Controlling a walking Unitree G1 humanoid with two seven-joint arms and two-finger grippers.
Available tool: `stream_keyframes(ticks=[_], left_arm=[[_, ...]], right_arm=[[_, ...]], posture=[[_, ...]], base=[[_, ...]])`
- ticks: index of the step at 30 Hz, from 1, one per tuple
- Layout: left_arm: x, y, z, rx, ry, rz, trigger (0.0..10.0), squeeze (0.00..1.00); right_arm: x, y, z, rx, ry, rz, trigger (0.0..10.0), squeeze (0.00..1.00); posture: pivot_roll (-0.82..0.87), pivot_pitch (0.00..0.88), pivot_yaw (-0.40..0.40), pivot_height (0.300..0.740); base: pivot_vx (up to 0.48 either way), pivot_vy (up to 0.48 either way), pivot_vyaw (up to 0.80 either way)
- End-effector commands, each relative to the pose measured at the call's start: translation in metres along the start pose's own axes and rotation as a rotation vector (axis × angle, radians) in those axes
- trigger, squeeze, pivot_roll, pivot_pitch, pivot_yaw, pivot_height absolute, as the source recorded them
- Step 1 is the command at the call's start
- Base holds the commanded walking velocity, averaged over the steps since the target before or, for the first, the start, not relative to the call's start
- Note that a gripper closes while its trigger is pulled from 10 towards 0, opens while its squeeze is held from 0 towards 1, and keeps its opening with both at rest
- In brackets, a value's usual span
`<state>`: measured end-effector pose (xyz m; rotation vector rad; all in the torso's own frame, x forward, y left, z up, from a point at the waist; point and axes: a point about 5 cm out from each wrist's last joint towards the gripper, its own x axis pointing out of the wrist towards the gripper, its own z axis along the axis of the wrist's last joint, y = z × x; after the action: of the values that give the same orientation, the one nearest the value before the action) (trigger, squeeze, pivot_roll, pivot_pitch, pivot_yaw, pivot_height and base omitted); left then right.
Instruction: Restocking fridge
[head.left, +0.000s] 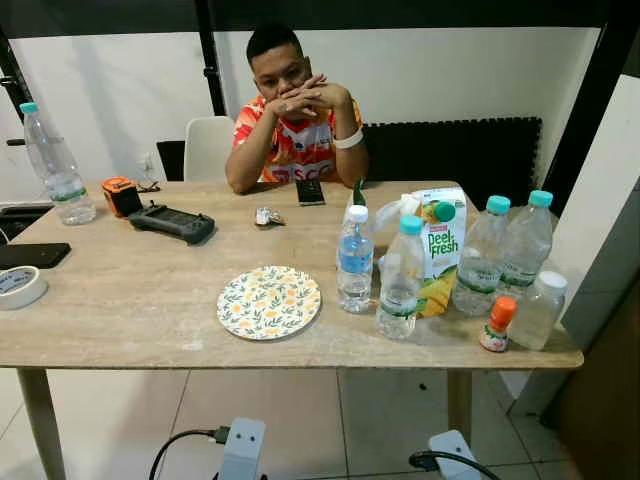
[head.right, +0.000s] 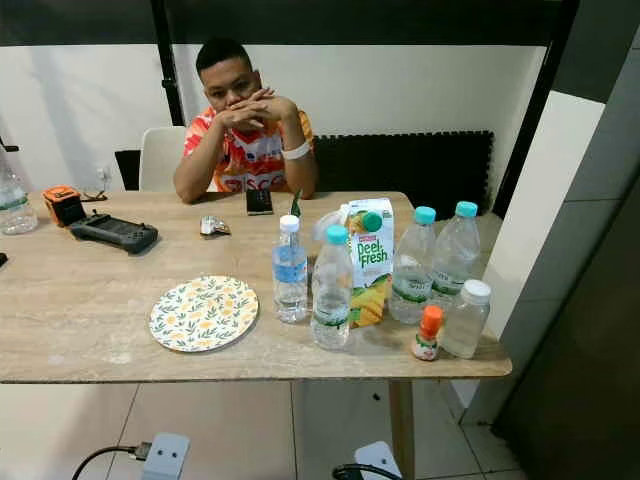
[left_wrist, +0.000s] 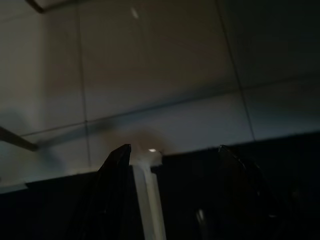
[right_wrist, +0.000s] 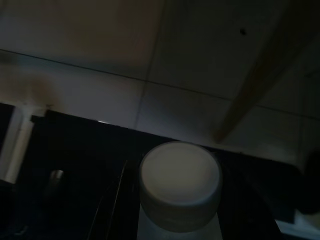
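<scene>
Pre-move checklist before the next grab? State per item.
1. Left hand free: ok. It is open and empty, with floor tiles beyond.
2. Right hand load: cannot tell. A white-capped bottle sits right at it, but the view is too dark to confirm the grip.
3. Stock upright: ok. The juice carton and the water bottles stand at the right end of the table.
4. Edge margin: not ok. The orange-capped bottle stands close to the front edge.
5. Workspace clear of people: not ok. A person sits at the far side, elbows on the table.
</scene>
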<state>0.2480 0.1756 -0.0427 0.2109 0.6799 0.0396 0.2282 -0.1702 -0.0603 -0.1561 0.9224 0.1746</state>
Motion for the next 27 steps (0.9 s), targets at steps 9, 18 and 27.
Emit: stream_keyframes(ticks=[9, 18, 27], left_arm=[[-0.002, 0.004, -0.014, -0.014, 0.076, -0.034, 10.0, 0.0], [-0.008, 0.0, -0.03, -0.031, 0.092, -0.021, 10.0, 0.0], [-0.011, -0.002, -0.036, -0.016, 0.102, -0.042, 10.0, 0.0]], right_arm=[[-0.001, -0.009, -0.005, 0.043, 0.031, -0.083, 10.0, 0.0], [-0.002, -0.008, -0.02, 0.028, 0.061, -0.081, 10.0, 0.0], [-0.005, -0.011, -0.03, 0.054, 0.069, -0.109, 10.0, 0.0]], posture=[[-0.01, 0.047, -0.016, 0.74], [-0.01, 0.079, -0.015, 0.74], [-0.01, 0.086, -0.013, 0.74]], base=[[0.0, 0.0, 0.0], [0.0, 0.0, 0.0], [0.0, 0.0, 0.0]])
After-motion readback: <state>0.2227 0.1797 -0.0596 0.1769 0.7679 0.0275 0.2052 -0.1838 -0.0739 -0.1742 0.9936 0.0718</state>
